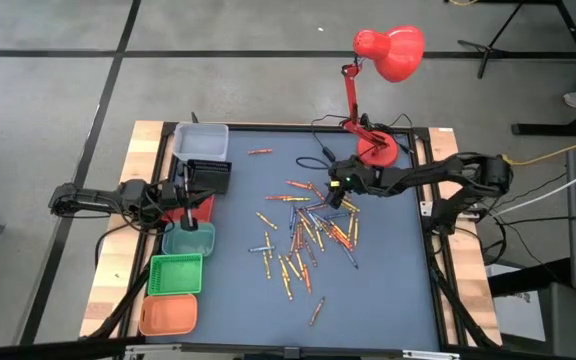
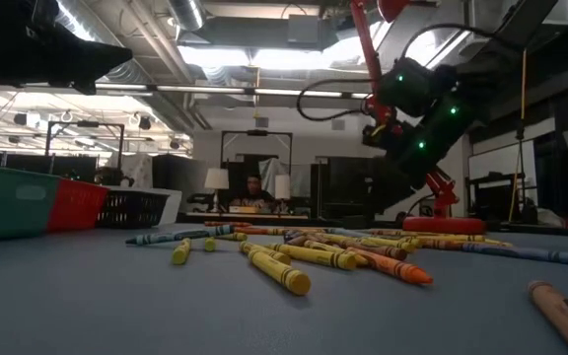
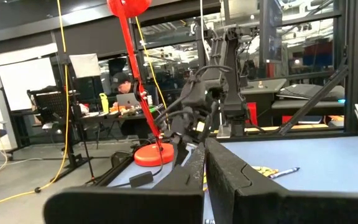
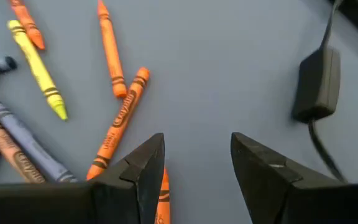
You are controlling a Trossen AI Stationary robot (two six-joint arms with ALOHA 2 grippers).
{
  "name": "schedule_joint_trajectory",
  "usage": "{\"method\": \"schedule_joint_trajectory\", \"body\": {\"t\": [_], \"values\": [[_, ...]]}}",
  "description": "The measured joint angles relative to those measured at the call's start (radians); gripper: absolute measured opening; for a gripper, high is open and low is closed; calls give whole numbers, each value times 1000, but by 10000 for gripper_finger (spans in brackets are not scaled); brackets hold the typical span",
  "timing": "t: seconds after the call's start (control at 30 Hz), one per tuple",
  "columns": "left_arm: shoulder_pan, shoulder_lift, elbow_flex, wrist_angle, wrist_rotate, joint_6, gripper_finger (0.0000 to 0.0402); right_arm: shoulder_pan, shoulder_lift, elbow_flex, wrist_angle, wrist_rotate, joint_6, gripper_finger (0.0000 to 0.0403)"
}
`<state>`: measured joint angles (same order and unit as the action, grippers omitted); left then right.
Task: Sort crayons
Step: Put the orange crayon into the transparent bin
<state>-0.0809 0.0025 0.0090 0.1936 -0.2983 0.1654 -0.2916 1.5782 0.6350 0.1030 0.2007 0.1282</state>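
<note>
The crayons (image 1: 303, 232) lie scattered flat on the blue mat at the table's middle, in orange, yellow, blue and dark colours; the low view shows them lying low across the mat (image 2: 294, 254). My right gripper (image 1: 330, 198) hangs over the far right side of the scatter, tilted down, open and empty (image 4: 197, 143). Just in front of its fingers lie an orange crayon (image 4: 122, 124) and a yellow crayon (image 4: 39, 68). My left gripper (image 1: 182, 193) waits shut above the bins at the left (image 3: 204, 149).
A row of bins runs along the left side: grey (image 1: 200, 140), black basket (image 1: 208, 176), red (image 1: 200, 208), teal (image 1: 188, 241), green (image 1: 175, 273), orange (image 1: 167, 315). A red desk lamp (image 1: 376, 148) stands far right; its black power adapter (image 4: 316, 84) and cord lie near my right gripper.
</note>
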Motion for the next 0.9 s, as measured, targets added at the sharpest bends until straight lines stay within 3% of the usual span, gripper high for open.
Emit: {"method": "schedule_joint_trajectory", "body": {"t": [0.27,0.67,0.9], "values": [[0,0,0,0,0,0,0,-18,31,0,-24,-107,6,183],[0,0,0,0,0,1,0,-18,30,2,-103,-108,7,182],[0,0,0,0,0,1,0,-17,30,2,-103,-114,7,137]]}}
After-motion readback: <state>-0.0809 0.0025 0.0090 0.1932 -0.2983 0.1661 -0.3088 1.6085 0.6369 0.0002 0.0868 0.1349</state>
